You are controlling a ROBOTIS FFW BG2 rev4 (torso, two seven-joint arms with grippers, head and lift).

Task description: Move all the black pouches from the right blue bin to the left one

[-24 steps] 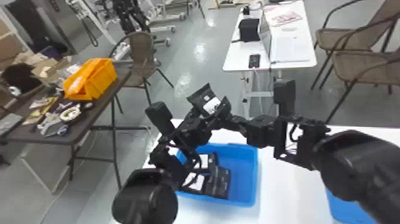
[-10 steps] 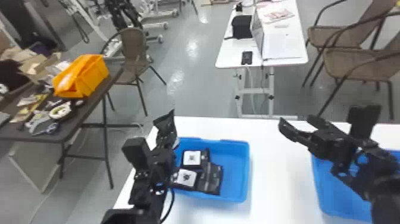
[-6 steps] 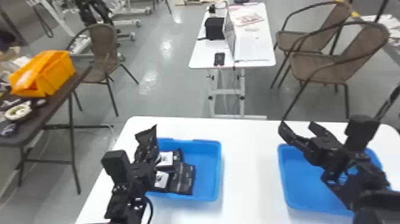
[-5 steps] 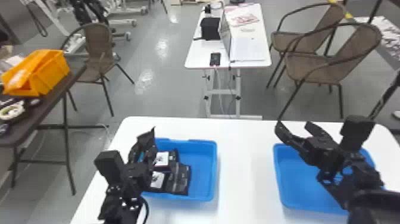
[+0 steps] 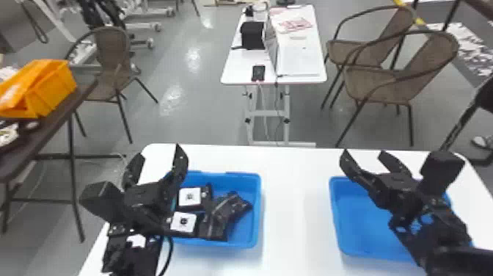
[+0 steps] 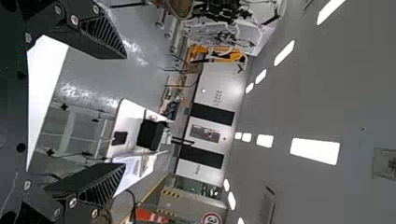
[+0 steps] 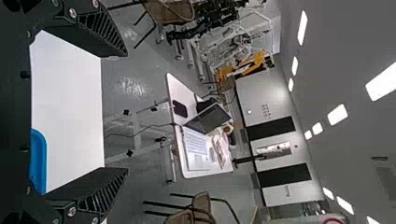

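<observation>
While the left gripper [image 5: 158,156] and right gripper [image 5: 364,154] stand fingers apart, holding nothing, the move looks finished.
The black pouches [image 5: 214,224] lie in the left bin [image 5: 258,205]; to end well, lift both grippers clear, then check the part of the right bin [image 5: 357,227] hidden by the right arm [image 5: 440,235].

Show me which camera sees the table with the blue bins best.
The head view, because it shows much of the white table with the left blue bin and right blue bin. The left wrist view has a bare strip of it; the right wrist view has a wider piece and a blue bin's corner.
</observation>
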